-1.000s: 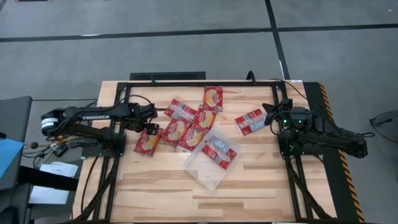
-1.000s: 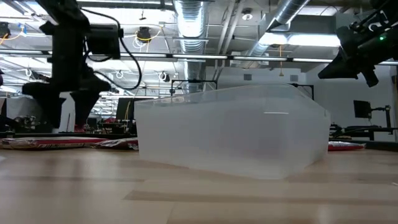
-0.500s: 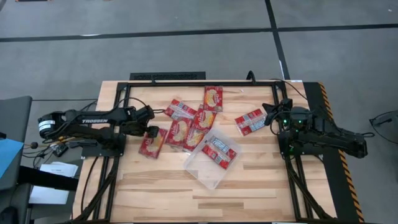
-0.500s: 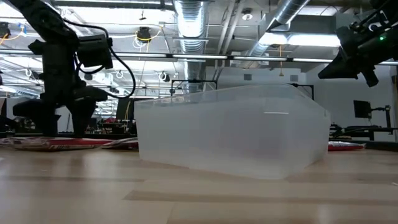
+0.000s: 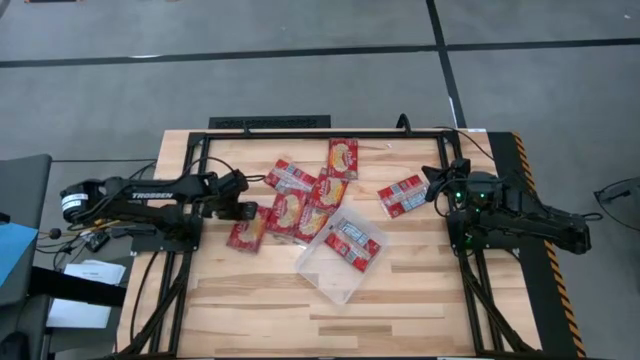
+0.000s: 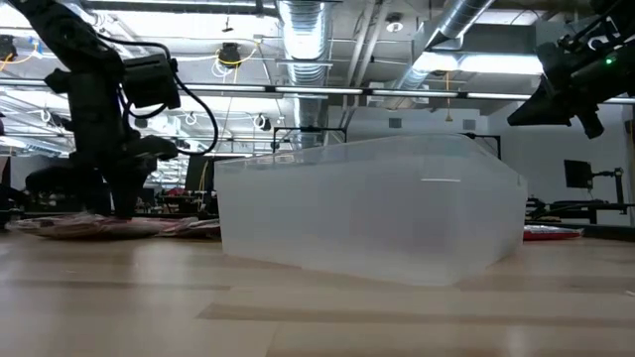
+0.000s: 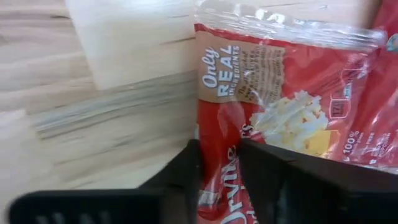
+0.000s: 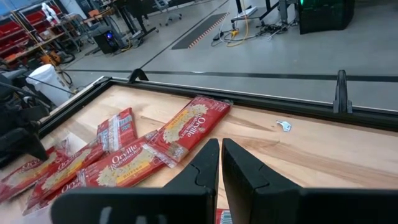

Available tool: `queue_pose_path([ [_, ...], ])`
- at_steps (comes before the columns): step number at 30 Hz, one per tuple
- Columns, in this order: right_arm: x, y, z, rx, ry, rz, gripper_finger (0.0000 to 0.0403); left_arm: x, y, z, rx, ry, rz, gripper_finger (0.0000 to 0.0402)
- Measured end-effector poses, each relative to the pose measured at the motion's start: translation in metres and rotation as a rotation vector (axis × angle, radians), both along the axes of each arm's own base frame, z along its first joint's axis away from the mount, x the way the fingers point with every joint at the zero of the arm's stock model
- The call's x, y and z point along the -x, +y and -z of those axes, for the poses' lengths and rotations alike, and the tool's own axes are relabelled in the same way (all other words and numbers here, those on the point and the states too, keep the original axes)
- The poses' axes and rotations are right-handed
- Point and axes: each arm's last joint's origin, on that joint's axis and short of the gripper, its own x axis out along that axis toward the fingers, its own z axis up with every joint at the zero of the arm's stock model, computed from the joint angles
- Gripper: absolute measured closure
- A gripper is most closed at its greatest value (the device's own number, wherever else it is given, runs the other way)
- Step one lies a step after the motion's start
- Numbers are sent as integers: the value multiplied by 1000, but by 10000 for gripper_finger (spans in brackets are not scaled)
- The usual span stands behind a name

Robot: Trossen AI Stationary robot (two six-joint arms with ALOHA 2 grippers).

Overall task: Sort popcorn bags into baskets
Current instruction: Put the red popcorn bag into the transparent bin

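Note:
Several red popcorn bags (image 5: 300, 200) lie flat in a loose cluster on the wooden table's far middle. One more bag (image 5: 403, 195) lies apart to the right, and another (image 5: 352, 240) lies inside the clear plastic basket (image 5: 325, 275). My left gripper (image 5: 243, 213) is down at the leftmost bag (image 5: 245, 235) and closing on it. My right gripper (image 5: 436, 183) hangs shut and holds nothing, raised near the right-hand bag. My left gripper is closing on a strip of the leftmost bag's red film (image 7: 219, 180) between its two fingers, beside one edge of the bag. One finger (image 7: 189, 171) stands just outside that edge, the other (image 7: 264, 171) over the printed face. The fingers slant steeply down from above. The bag lies flat on the table.
The black frame rails (image 5: 300, 132) run along the far edge and both sides of the table. The basket (image 6: 367, 208) fills the middle of the low view. Bare wood (image 5: 300, 320) stretches across the near half of the table.
My left gripper has come down onto the leftmost bag, tipping more steeply downward, and is now closing its fingers on the film. The bag has stayed flat on the table.

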Motion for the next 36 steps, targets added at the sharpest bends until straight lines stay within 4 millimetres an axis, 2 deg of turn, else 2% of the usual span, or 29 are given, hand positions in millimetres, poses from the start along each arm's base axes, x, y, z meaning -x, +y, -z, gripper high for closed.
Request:
queue_pose_path([
  [4,0,0,0,-1,0,-3,356,-3,0,0,13,-35,-28,389],
  [8,0,0,0,-1,-1,-4,356,-6,1,-3,33,-56,-56,397],
  [12,0,0,0,-1,-1,-3,356,-14,5,-17,37,-70,-78,399],
  [18,0,0,0,-1,-1,-4,356,-33,10,-56,14,-149,-82,400],
  [25,0,0,0,-1,-1,-4,356,-61,8,-120,-80,-321,-184,401],
  [30,0,0,0,-2,-1,-5,356,-77,-13,-161,-149,-451,-331,401],
  [33,0,0,0,-2,-1,-7,356,-86,-38,-178,-164,-544,-451,401],
  [36,0,0,0,-2,0,-6,356,-94,-68,-184,-172,-605,-546,401],
])
